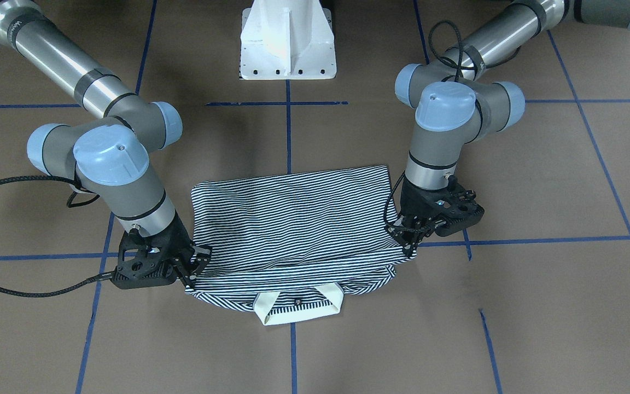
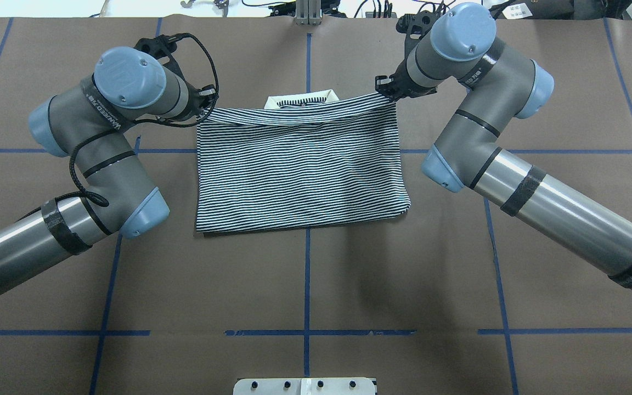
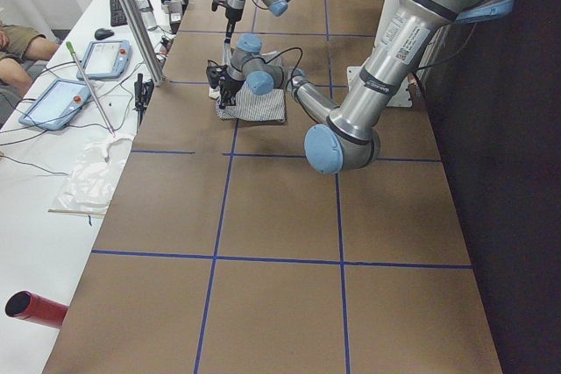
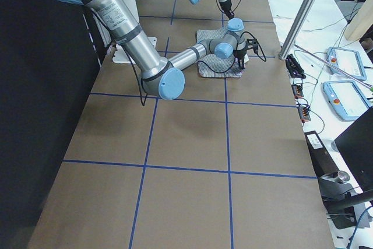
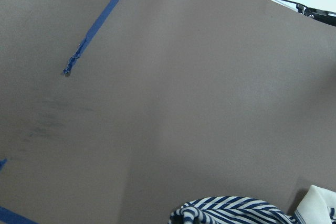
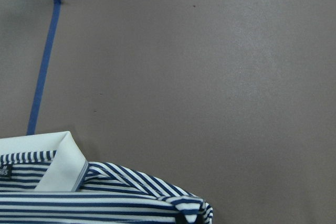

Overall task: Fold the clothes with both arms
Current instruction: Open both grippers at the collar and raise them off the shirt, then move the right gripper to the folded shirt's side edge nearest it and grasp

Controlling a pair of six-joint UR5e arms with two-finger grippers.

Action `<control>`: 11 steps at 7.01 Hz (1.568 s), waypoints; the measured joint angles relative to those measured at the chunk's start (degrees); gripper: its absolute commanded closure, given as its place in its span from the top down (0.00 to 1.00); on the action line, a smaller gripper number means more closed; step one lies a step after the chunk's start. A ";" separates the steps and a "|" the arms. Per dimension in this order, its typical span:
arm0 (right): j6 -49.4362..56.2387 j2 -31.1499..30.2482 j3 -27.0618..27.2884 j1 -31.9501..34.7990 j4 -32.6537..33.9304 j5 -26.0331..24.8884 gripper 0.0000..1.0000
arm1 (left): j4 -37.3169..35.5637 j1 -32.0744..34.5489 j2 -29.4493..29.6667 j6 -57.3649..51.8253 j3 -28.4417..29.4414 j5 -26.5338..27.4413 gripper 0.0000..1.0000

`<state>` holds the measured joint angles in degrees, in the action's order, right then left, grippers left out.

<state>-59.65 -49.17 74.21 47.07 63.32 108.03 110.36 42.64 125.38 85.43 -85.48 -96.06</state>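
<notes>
The clothes are one navy-and-white striped polo shirt [image 1: 293,230] [image 2: 299,170], lying folded on the brown table with its lower half laid over towards the cream collar [image 1: 271,313] [image 2: 299,100]. My left gripper [image 1: 409,241] [image 2: 206,107] is shut on the folded layer's corner at one side of the collar. At the opposite corner my right gripper [image 1: 193,269] [image 2: 386,90] is shut on the fabric too. The edge runs between them just above the table. Striped cloth [image 5: 226,212] [image 6: 131,195] shows at the bottom of both wrist views.
The white pedestal base [image 1: 287,49] [image 2: 305,385] stands at the robot's side of the table. Blue tape lines [image 2: 307,285] grid the brown surface. Beyond the far edge sit tablets [image 3: 57,102], cables and a metal post [image 3: 131,15]. A person's arm [image 3: 17,41] rests there.
</notes>
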 measured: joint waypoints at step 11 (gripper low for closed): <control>-11.86 -19.11 20.97 -11.13 0.07 4.97 0.90 | -0.32 -0.62 -0.74 1.28 -5.07 -2.97 1.00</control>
<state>-71.51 -68.28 95.17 35.94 63.39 113.00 110.04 42.02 124.64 86.70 -90.55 -99.04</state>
